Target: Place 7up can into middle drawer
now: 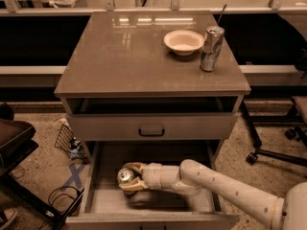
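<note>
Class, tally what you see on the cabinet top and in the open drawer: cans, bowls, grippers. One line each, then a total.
Cans: 2 (7up can held by the gripper inside the middle drawer; tall can on the cabinet top)
Bowls: 1 (bowl beside the tall can)
Grippers: 1
Total: 4

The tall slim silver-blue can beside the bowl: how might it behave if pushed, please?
Standing tall and narrow, the slim silver-blue can would probably tip rather than slide on the glossy cabinet top. Once down, its round body would likely roll. The gripper is low in the open grey drawer, holding the short 7up can.
</note>
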### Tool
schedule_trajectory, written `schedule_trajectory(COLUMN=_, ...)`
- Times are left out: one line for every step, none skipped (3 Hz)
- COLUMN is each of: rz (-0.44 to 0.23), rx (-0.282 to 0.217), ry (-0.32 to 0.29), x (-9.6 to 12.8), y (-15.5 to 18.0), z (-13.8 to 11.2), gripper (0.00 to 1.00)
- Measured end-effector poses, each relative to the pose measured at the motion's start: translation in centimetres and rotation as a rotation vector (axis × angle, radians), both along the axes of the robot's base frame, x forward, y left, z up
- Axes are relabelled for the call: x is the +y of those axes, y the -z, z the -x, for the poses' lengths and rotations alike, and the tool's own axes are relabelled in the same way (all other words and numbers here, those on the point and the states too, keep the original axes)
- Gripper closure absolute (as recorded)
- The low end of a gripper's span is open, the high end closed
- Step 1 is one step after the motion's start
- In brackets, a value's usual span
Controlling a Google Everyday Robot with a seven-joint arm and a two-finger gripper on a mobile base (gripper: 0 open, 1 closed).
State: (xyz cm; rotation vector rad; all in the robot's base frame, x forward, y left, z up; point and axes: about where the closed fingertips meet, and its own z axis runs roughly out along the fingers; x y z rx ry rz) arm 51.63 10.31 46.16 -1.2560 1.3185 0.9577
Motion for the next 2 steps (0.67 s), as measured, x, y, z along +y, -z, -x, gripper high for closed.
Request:
schedule_trajectory(rz=0.003, rx=-0.002, ry=-0.002, x=0.22, y=0.08, z=0.07, gripper=0.77)
schedule_trajectory(rz=0.002, rx=-0.001, ry=-0.004, x=0.36, y=0.06, z=0.13, gripper=0.55)
